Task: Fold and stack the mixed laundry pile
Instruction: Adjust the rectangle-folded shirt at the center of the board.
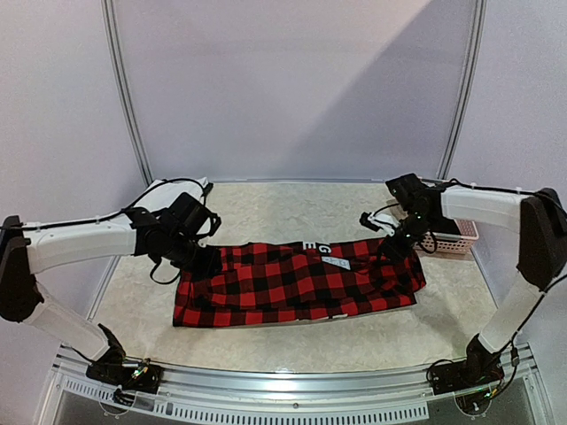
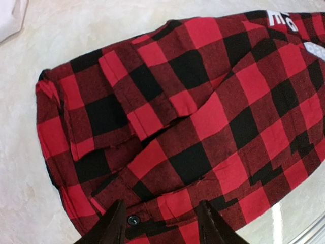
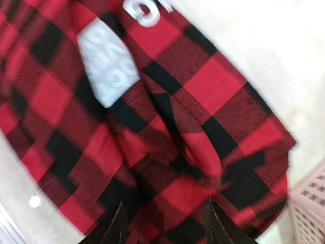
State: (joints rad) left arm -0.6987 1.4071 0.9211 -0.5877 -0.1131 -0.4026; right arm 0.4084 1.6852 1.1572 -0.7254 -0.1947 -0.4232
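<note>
Finds flannel shirt (image 1: 297, 282) folded into a long band across the table (image 1: 292, 208), 9 to 3 o'clock. Sees left fingers (image 2: 114, 226) and right fingers (image 3: 217, 223) parted, gripping nothing, above its ends. Judges cross-folds, white cloth (image 1: 168, 190) at 10 o'clock, and stacking not yet done.

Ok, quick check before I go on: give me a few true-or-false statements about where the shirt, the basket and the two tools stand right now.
1. The flannel shirt lies flat on the table in a long strip. True.
2. The pink basket sits by the left arm. False: it stands at the table's right side, close to the right tool.
3. The left tool and the right tool are over opposite ends of the flannel shirt, fingers apart. True.
4. The white cloth lies on top of the flannel shirt. False: it lies at the far left of the table, apart from the shirt.
</note>
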